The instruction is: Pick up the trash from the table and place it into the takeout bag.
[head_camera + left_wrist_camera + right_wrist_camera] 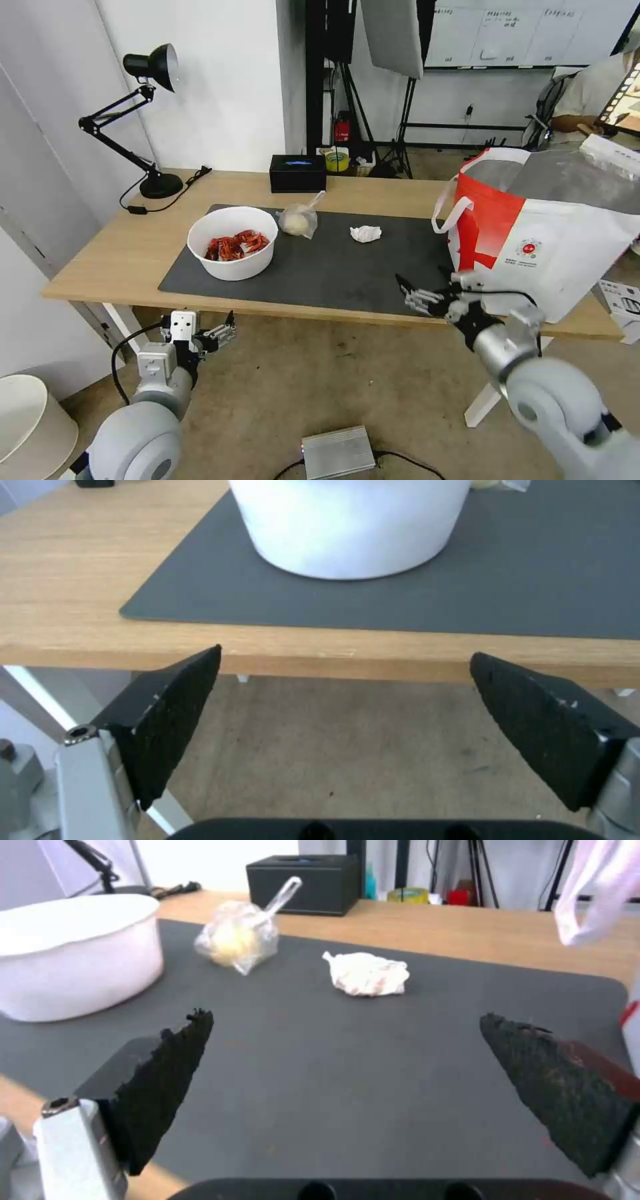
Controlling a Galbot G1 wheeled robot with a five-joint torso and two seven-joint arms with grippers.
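Right gripper (408,291): I have it over the front edge of the mat (333,267), fingers (167,1075) spread wide, holding nothing.
Left gripper (223,331): I see it low, below the front edge of the surface (120,253), fingers (173,715) wide apart and empty, facing the bowl.
Bowl (233,241): white, round, red crayfish shells inside, on the mat's left part.
Knotted clear bag (299,219): just beside the bowl's far right side, on the mat.
Crumpled tissue (366,233): on the mat, between the clear bag and the takeout bag.
Takeout bag (553,240): at the right end of the surface, mouth open, foil lining showing.
Writing: a small round red logo (529,249) on the bag with print beneath, too small for me to read.
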